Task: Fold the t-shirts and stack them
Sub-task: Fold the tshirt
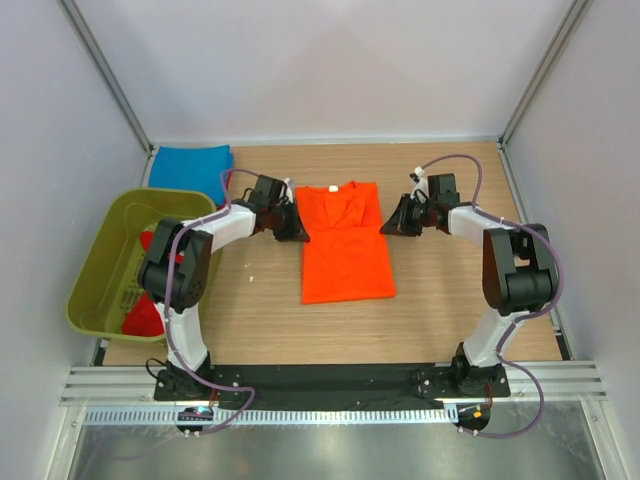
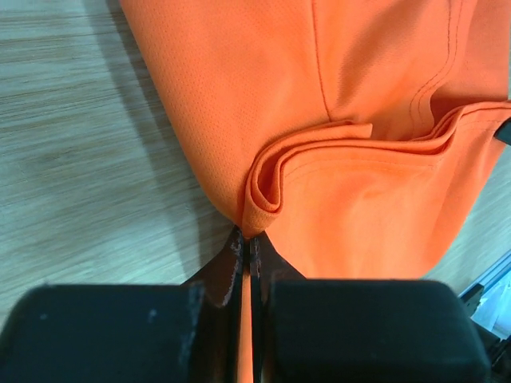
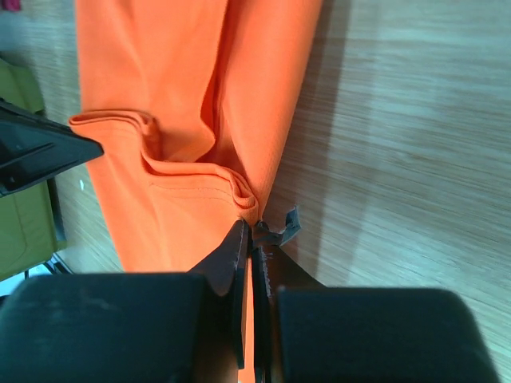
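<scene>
A bright orange t-shirt [image 1: 345, 245] lies flat mid-table, sleeves folded in, a white label at its neck. My left gripper [image 1: 296, 232] is shut on the shirt's left edge near the shoulder; in the left wrist view the gripper [image 2: 247, 239] pinches a bunched fold of the orange t-shirt [image 2: 335, 104]. My right gripper [image 1: 388, 226] is shut on the right edge; the right wrist view shows this gripper [image 3: 254, 230] pinching the orange t-shirt [image 3: 160, 104]. A blue t-shirt [image 1: 190, 166] lies at the back left. Red t-shirts [image 1: 147, 312] sit in the tub.
An olive-green plastic tub [image 1: 98, 290] stands at the left edge of the table. White walls close in the back and both sides. A loose scrap of grey pad material [image 3: 283, 227] sticks out from my right fingertip.
</scene>
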